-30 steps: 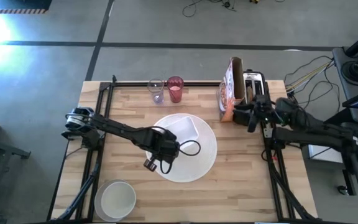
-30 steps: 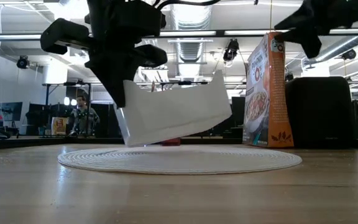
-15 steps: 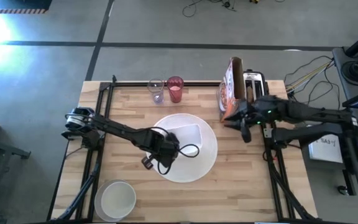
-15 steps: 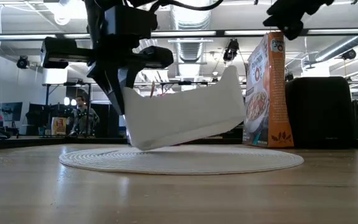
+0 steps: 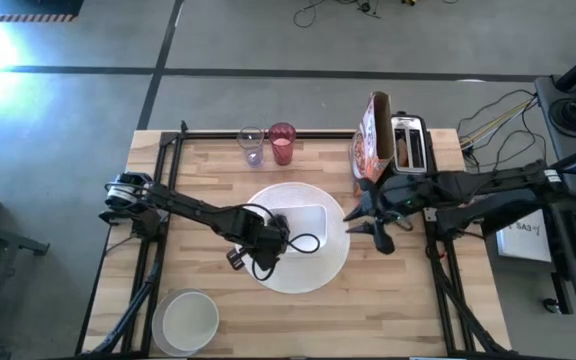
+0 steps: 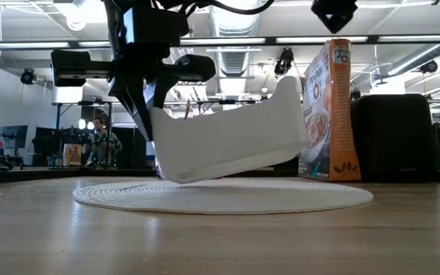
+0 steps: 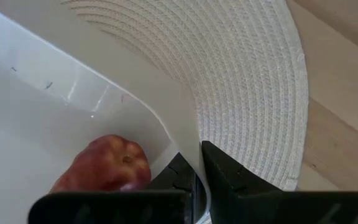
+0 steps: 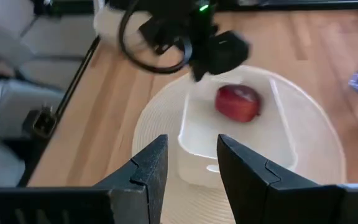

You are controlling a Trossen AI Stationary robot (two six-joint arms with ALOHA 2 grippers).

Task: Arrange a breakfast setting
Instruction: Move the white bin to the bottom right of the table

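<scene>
A white rectangular tub (image 5: 303,220) hangs tilted over the round white ribbed placemat (image 5: 318,268), with my left gripper (image 5: 271,238) shut on one of its ends. A small red fruit (image 7: 104,171) lies inside the tub near that end. My right gripper (image 5: 363,222) hovers open above the placemat's right edge, pointing at the tub (image 8: 229,134), and nothing is between its fingers (image 8: 142,174). A white bowl (image 5: 188,320) sits at the near left. The pink-red tumbler (image 5: 282,143) stands at the far edge. My left gripper holds the tub's end wall at its rim (image 7: 188,134), with one finger (image 7: 178,169) inside the tub and the other (image 7: 229,177) outside. The fingers come steeply from above. The tub (image 6: 228,141) hangs tilted, its free end higher; whether its lowest corner (image 6: 176,179) touches the placemat (image 6: 281,195) I cannot tell.
A cereal box (image 5: 370,145) and a black-and-silver toaster (image 5: 408,143) stand at the far right, and a clear glass (image 5: 252,146) stands beside the tumbler. A person (image 6: 101,141) is in the room far behind the table. Bare wood lies near and right of the placemat.
My right gripper has swung from beside the toaster toward the table's near-left, out over the placemat's right edge, and has risen. My left gripper has rolled in place, turning the tub about so that its free end stands higher and it lies squarer to the table.
</scene>
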